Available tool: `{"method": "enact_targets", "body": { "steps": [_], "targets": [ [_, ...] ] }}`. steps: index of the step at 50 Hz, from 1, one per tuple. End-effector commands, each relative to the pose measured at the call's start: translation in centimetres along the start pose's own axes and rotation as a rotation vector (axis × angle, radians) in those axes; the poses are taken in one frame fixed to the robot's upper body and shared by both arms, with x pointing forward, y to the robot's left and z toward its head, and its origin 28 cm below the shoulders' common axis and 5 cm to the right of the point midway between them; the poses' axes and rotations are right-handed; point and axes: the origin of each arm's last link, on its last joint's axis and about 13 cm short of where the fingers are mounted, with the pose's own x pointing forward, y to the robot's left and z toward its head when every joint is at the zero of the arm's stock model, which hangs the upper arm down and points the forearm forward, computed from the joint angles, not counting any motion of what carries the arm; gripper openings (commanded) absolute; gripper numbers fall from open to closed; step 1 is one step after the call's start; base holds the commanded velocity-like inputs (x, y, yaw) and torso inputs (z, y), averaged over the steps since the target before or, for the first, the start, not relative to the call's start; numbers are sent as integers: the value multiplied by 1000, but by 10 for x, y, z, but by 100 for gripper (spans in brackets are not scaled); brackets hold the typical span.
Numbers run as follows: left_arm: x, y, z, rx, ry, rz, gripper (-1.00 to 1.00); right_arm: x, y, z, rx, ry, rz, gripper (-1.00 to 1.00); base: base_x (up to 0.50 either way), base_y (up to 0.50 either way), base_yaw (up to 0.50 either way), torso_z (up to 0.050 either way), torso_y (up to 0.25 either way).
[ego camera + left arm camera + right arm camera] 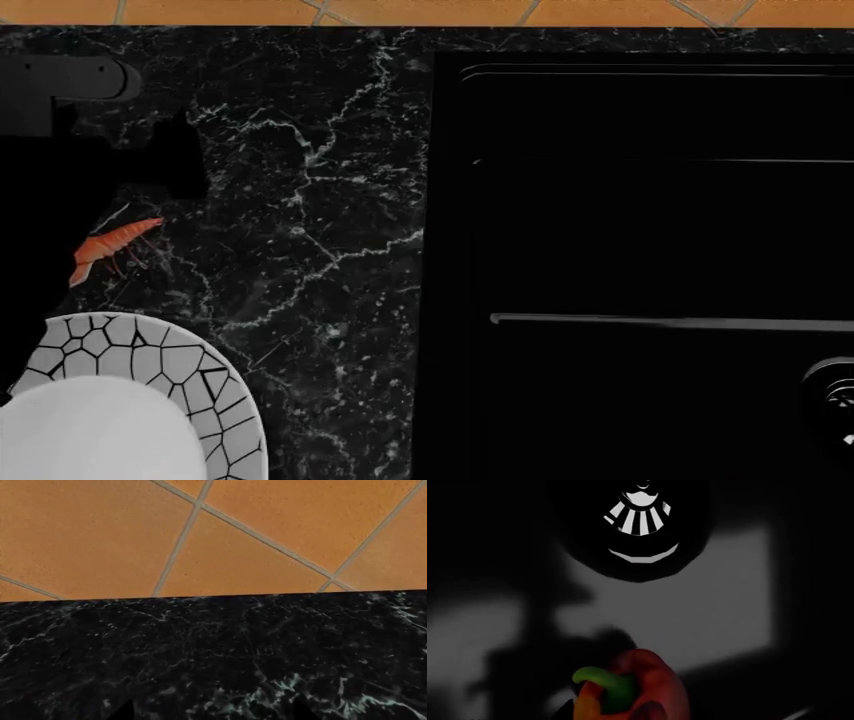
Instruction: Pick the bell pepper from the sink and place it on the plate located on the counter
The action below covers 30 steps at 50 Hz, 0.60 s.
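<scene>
In the right wrist view the red-orange bell pepper [644, 685], with its green stem [607, 682], lies inside the sink [720, 605], right between the jaws of my right gripper [640, 712]. The fingers are lost in the dark at the pepper's sides, so their grip does not show. Over the black marble counter [213, 650] my left gripper [213, 711] stands open with nothing between its fingertips [127, 712]. The plate [160, 370] with its cracked-mosaic rim sits on the counter [320, 250] at the near left of the head view. The sink [641, 230] fills that view's right side, and the pepper is hidden there.
A small orange shrimp [114, 245] lies on the counter just beyond the plate. My black left arm [80, 110] hangs over the counter's far left. An orange tiled wall [200, 535] backs the counter. The drain [640, 515] is in the sink floor beyond the pepper.
</scene>
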Motion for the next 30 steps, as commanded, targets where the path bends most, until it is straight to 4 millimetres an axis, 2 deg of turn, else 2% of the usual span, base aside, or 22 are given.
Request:
{"method": "enact_targets", "body": {
  "steps": [1,14,25,30],
  "targets": [
    [0,1,0,-2,3,1,100,-12,-2,7,-20,-17,9,-100,0,0,0,0,0],
    [-1,-1,4,-2,-7,-10,100,-60,-12,31,-33,-101,-17,-100,0,0,0,0,0],
    [-7,1,8,-18,-26,-14,100,-90,-20,30,-39,-171,-18,-100,0,0,0,0,0],
    [-7,0,9,-23,-31,-20,100,-105,-21,35,-48,-235,-4,-100,0,0,0,0,0]
  ]
}}
